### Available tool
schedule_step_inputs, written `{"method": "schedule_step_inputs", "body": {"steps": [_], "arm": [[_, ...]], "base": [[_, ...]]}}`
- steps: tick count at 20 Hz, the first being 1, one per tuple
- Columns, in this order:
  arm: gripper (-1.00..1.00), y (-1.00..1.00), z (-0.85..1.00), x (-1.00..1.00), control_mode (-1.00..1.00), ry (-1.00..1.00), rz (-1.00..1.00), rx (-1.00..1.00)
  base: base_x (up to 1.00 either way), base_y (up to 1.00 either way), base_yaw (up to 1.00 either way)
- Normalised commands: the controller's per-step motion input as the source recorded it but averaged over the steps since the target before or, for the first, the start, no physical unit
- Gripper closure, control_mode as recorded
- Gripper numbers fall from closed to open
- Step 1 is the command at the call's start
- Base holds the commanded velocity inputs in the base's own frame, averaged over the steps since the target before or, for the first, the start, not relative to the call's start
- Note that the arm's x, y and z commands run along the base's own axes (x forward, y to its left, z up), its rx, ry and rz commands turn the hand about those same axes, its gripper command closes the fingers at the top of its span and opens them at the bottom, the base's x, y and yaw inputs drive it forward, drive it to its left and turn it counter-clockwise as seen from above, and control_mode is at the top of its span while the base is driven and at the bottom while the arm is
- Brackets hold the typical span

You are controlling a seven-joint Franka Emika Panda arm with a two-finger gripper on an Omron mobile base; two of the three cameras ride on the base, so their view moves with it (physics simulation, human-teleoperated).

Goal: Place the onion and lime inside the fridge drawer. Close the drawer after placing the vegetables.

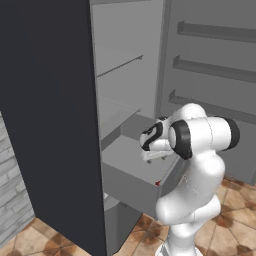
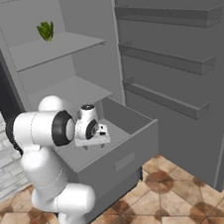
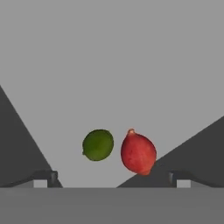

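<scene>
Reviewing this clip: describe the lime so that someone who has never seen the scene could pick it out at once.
Start at the open grey fridge, where the fridge drawer stands pulled out with the gripper over it. On the drawer's floor in the hand view two small things lie side by side. The lime is the round green one; its neighbour, the onion, is red and slightly bigger.

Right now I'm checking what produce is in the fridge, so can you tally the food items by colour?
Red: 1, the onion on the fridge drawer floor
Olive-green: 1, the lime beside it
Bright leafy green: 1, the leafy vegetable on the upper shelf
Total: 3
</scene>
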Motion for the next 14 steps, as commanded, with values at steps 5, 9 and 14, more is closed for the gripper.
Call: {"method": "schedule_step_inputs", "body": {"steps": [5, 9, 14], "arm": [[-1.00, 0.00, 0.80, -0.18, -1.00, -0.12, -0.20, 0.00], [-1.00, -0.15, 0.66, -0.29, -1.00, -0.12, -0.24, 0.00], [-1.00, -0.32, 0.43, -0.49, -1.00, -0.11, -0.28, 0.01]], "base": [[0.00, 0.00, 0.00], [0.00, 0.00, 0.00], [0.00, 0.00, 0.00]]}}
